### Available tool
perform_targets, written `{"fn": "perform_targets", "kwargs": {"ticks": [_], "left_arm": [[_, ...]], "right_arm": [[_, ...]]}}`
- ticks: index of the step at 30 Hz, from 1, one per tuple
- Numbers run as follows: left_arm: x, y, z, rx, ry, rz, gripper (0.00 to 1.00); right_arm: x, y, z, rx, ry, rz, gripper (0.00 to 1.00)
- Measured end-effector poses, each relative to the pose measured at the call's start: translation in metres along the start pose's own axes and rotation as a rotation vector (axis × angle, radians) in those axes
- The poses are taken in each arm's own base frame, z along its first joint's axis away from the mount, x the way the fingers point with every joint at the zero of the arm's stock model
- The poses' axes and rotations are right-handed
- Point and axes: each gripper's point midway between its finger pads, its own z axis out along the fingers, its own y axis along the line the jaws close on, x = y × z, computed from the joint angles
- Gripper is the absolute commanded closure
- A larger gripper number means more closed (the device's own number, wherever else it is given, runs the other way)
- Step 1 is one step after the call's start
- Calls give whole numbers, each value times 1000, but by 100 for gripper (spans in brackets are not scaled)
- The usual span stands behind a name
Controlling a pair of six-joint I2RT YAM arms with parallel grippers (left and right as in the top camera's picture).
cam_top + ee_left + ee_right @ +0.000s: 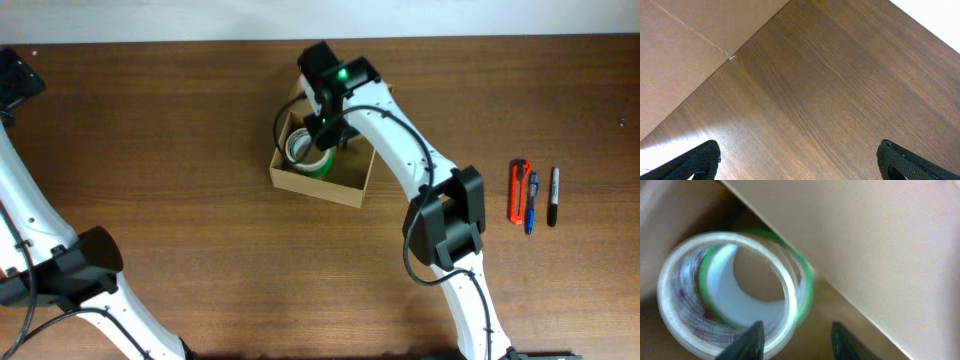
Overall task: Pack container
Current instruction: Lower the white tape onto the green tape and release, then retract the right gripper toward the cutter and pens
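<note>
The container (312, 187), a tan cardboard box, stands open at the table's middle, and its inner wall (865, 245) shows in the right wrist view. A clear tape roll (685, 315) and a green-edged tape roll (807, 287) lie together inside it at the left end (305, 150). My right gripper (325, 130) is down in the box. Its fingers (797, 340) are open, the left one over the clear roll's rim and the right one over the box floor. My left gripper (800, 160) is open and empty above bare wood at the far left.
A red box cutter (517, 190), a blue pen (532, 200) and a black marker (553, 195) lie side by side at the right. A tan surface (680, 45) borders the wood in the left wrist view.
</note>
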Motion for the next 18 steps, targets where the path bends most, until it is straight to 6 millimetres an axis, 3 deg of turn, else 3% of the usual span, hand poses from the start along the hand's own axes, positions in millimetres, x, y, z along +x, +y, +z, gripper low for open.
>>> {"fn": "perform_targets", "kwargs": {"ticks": [2,4,5,9,10,11,14,16,18], "left_arm": [[0,0,0,-1,0,0,0],[0,0,0,-1,0,0,0],[0,0,0,0,0,0,0],[0,0,0,0,0,0,0],[0,0,0,0,0,0,0],[0,0,0,0,0,0,0],[0,0,0,0,0,0,0],[0,0,0,0,0,0,0],[0,0,0,0,0,0,0]], "right_arm": [[-8,-7,-32,42,-39,-9,51],[-20,-16,-81,103,-127,-20,48],[-22,-18,-96,121,-156,-23,48],[-25,-28,-206,209,-385,-3,47],[-20,-33,-230,235,-430,9,47],[-5,-44,-273,285,-503,40,47],[21,-76,-318,355,-571,114,46],[48,-111,-327,412,-555,193,45],[81,-149,-324,471,-501,287,43]]}}
